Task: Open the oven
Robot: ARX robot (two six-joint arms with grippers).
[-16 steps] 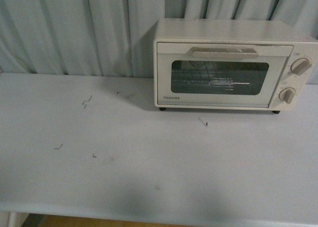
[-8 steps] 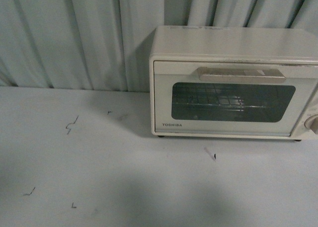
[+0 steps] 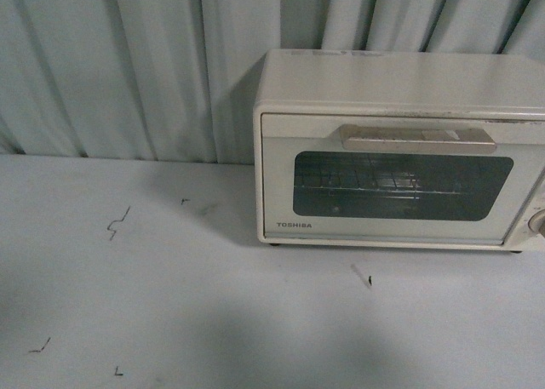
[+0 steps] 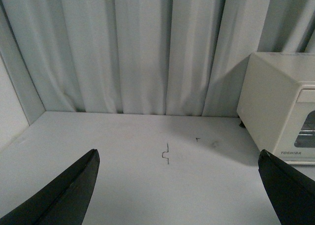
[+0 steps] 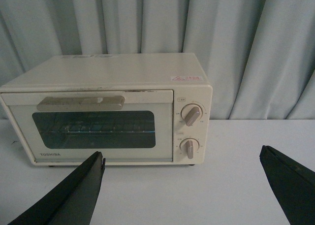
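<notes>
The cream-white TOSHIBA oven (image 3: 400,151) stands at the back right of the table, its glass door shut and its bar handle (image 3: 419,138) across the top of the door. A wire rack shows behind the glass. In the right wrist view the oven (image 5: 106,107) faces me with its handle (image 5: 81,103) and two knobs (image 5: 191,115); my right gripper (image 5: 182,161) is open, some way short of the oven, holding nothing. My left gripper (image 4: 179,158) is open over bare table, with the oven's side (image 4: 275,107) off to one edge. Neither arm shows in the front view.
Pale pleated curtains (image 3: 128,65) hang close behind the table (image 3: 170,304) and the oven. Small dark pen marks (image 3: 117,224) dot the tabletop. A wall panel (image 4: 10,121) borders the table's far left end.
The front view has shifted forward and slightly toward the right: the oven now looks larger and runs off the right edge, hiding most of its knobs. The door stays shut.
</notes>
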